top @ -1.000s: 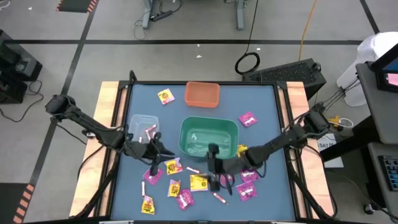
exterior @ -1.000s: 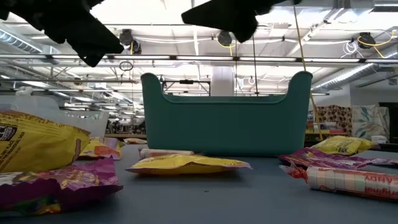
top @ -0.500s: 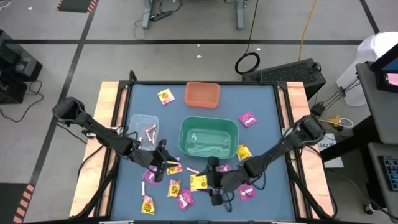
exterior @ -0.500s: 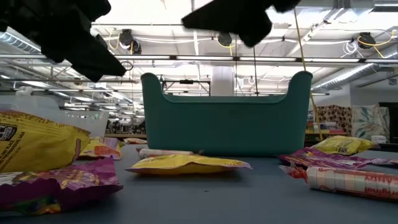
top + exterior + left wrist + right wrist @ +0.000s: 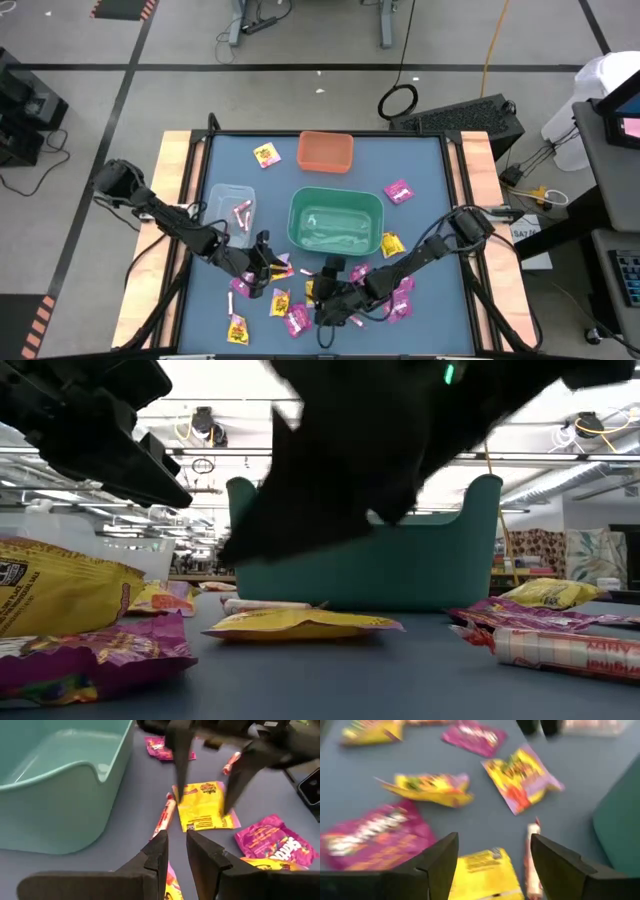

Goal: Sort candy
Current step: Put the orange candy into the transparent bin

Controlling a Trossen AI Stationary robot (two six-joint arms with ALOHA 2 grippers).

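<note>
Candy lies scattered on the blue table near the green bin (image 5: pixel 335 222). My right gripper (image 5: pixel 495 852) is open wide and hovers over a yellow square packet (image 5: pixel 202 810), one finger on each side of it, touching nothing. A pink-white stick (image 5: pixel 165 817) lies beside that packet, toward the bin. My left gripper (image 5: pixel 176 837) is open only by a narrow gap and holds nothing. It hangs above the table by the bin's near left corner (image 5: pixel 270 262), pointing at the same packet. In the low view the right gripper (image 5: pixel 380 450) is a dark mass above the packet (image 5: pixel 300 623).
Magenta packets (image 5: pixel 277 845) (image 5: pixel 370 837) and more yellow packets (image 5: pixel 520 775) lie around both grippers. The clear bin (image 5: pixel 230 205) holds sticks; the orange bin (image 5: pixel 325 150) sits at the far edge. Single packets lie far left (image 5: pixel 266 154) and right (image 5: pixel 398 190). The two grippers are close together.
My left gripper has come down a little toward the candy by the green bin's corner. My right gripper has swung toward the table's left and near edge and come down over the yellow packet, filling the low view.
</note>
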